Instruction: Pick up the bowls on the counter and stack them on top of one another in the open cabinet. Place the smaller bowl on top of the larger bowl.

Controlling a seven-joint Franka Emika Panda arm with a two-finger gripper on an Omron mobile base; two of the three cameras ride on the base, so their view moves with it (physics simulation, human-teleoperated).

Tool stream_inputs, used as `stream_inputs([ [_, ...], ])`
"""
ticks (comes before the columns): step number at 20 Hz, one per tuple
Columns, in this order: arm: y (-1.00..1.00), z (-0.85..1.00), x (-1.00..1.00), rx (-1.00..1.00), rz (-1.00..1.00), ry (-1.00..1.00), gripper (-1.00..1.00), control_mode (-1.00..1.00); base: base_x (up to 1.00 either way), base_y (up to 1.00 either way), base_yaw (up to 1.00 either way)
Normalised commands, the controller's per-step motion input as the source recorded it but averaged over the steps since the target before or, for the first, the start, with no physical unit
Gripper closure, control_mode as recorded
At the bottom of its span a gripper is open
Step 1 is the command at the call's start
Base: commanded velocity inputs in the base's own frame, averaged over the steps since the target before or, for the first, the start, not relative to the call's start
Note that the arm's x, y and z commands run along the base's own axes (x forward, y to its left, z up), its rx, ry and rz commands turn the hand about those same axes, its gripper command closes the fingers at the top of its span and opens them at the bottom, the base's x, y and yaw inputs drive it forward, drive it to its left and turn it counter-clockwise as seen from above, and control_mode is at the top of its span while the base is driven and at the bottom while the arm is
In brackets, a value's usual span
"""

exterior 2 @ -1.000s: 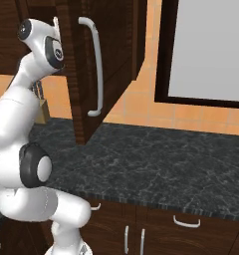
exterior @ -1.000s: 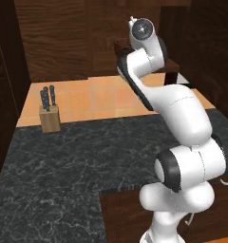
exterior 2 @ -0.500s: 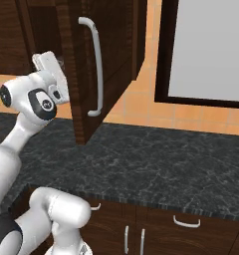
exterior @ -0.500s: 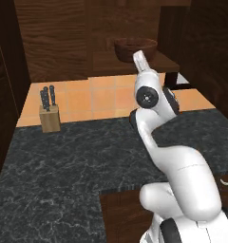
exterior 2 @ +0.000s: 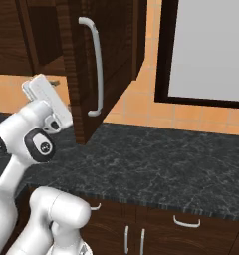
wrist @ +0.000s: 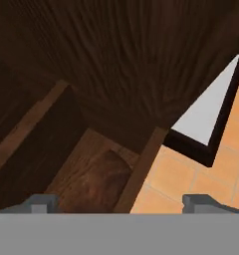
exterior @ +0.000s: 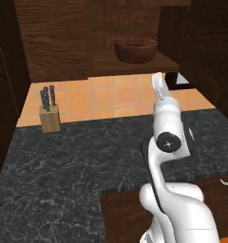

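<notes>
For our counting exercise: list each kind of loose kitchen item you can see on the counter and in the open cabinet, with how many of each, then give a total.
Reddish-brown wooden bowl: 1, on the cabinet shelf
Knife block: 1, on the counter by the tiled wall
Total: 2

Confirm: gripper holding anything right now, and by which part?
Nothing held. In the hand view the gripper is open, fingertips wide apart with nothing between. The larger bowl sits on the open cabinet shelf.

Light wooden knife block (exterior: pixel 50 118) with dark-handled knives against orange-tiled wall (exterior: pixel 116 97).
</notes>
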Motion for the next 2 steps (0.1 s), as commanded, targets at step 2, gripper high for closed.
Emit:
stream_inputs([
  [2,0.0,0.24,-1.0,0.0,0.0,-0.41,-1.0,-1.0,0.0,0.0,0.0],
])
